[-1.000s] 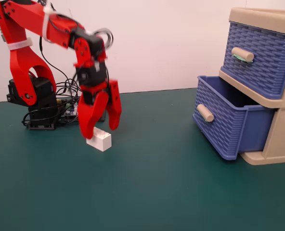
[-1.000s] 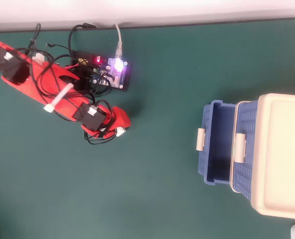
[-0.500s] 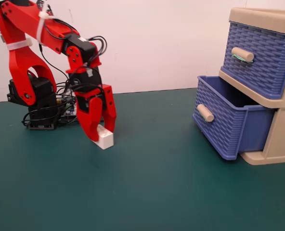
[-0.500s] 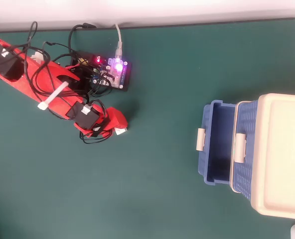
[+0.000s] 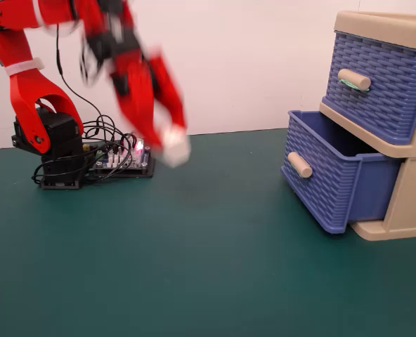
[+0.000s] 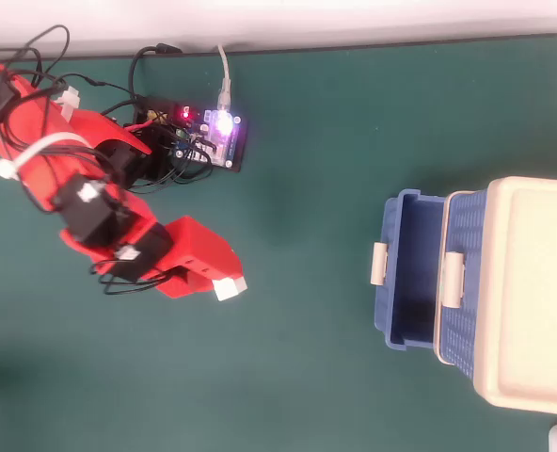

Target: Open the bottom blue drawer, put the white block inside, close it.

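- Red pincer [image 5: 167,146] of our arm is clamped on the white block [image 5: 175,149], which hangs clear of the green table [image 5: 194,267]; the fixed view blurs both, so we cannot make out the studs.
- From overhead we see the pincer [image 6: 220,281] pointing toward the right of the picture, with the block [image 6: 230,286] poking out at its tip.
- Well apart from the block, on the right of both views, the bottom blue drawer [image 5: 334,179] stands pulled out of its beige cabinet [image 5: 412,203].
- We see its plain beige peg handle [image 5: 299,165] facing the arm, and from overhead the drawer [image 6: 398,273] shows a bare blue inside.
- Above it, the top drawer [image 5: 377,81] sits pushed in, its handle [image 5: 353,79] carrying a strip of green.
- Behind the pincer, near the arm's black base [image 5: 53,151], we see a circuit board [image 6: 213,137] with lit red and violet lamps among a tangle of black wires [image 6: 170,160].
- Beyond the table stands a white wall [image 5: 250,56].
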{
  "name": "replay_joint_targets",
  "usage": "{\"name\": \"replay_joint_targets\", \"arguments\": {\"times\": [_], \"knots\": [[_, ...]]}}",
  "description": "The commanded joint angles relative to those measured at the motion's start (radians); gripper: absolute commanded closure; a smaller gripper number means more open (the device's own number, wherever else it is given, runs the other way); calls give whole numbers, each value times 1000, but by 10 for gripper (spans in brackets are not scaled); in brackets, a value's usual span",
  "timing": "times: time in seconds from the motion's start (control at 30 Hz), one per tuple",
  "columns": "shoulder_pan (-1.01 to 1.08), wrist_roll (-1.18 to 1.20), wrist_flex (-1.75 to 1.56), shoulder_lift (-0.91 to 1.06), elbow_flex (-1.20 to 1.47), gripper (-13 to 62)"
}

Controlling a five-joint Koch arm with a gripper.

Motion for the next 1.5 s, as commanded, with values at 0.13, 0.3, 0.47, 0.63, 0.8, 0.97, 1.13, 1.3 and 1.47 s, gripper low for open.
{"name": "replay_joint_targets", "arguments": {"times": [0.13,0.3,0.47,0.63,0.8,0.97,1.13,1.3,1.47], "knots": [[-253,546,38,-345,-637,576],[-291,660,61,-652,-1094,574],[-353,663,66,-821,-1270,573],[-356,664,54,-865,-1293,570],[-371,683,-28,-897,-1299,239],[-388,709,-143,-913,-1301,160],[-383,707,-109,-899,-1298,157],[-382,699,155,-796,-1285,158],[-377,663,471,-781,-1292,158]]}}
